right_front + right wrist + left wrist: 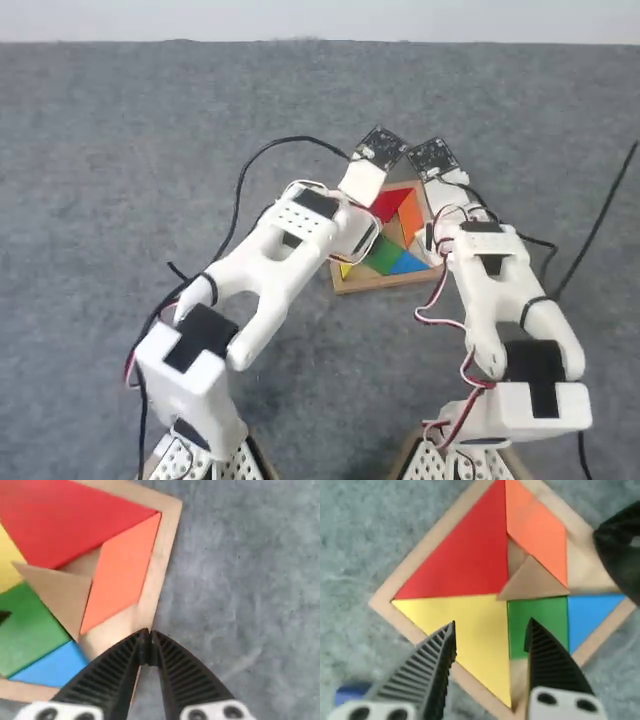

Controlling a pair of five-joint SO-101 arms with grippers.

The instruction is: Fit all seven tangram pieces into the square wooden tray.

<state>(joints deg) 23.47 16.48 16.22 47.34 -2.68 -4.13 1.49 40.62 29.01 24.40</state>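
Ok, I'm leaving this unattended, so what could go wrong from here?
The brown triangle sits loosely, with bare wood showing beside it; a nudge might wedge it against the orange parallelogram. The right gripper, shut, is at the rim of the wooden tray; a push could slide the whole tray. The left gripper, open over the yellow triangle, could dislodge it.

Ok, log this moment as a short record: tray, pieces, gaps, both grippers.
tray: square wooden tray on grey carpet
pieces in tray: red triangle, yellow triangle, orange parallelogram, green square, blue triangle, tan triangle
count: six visible in tray
gap: bare wood between orange parallelogram and blue triangle
left gripper: open, above yellow triangle and green square
right gripper: shut, at the tray's rim by the orange parallelogram
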